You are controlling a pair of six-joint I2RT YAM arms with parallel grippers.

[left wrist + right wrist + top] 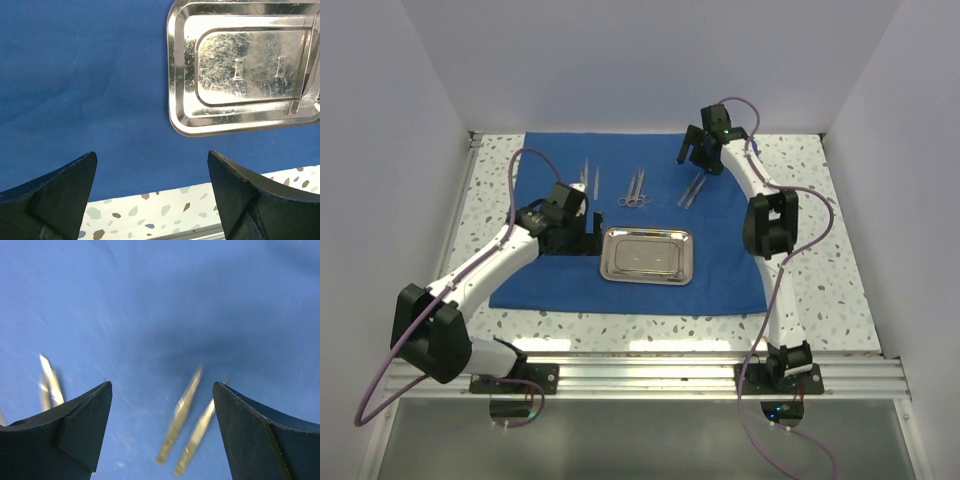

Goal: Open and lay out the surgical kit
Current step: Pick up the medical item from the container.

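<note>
- The royal-blue cloth wrap point(550, 270) is spread flat and smooth over a speckled table point(835, 285).
- A shiny rectangular steel tray point(648, 254) with rounded corners is laid on the cloth's near half. Its right end is cut off in the left wrist view.
- Slim silver tweezers point(692, 190) and scissor-like instruments point(635, 190) are laid behind the tray. The tweezers are blurred in the right wrist view.
- The left gripper point(152, 195) is spread wide beside the tray, with nothing held.
- The right gripper point(162, 430) is likewise released, above the tweezers.
</note>
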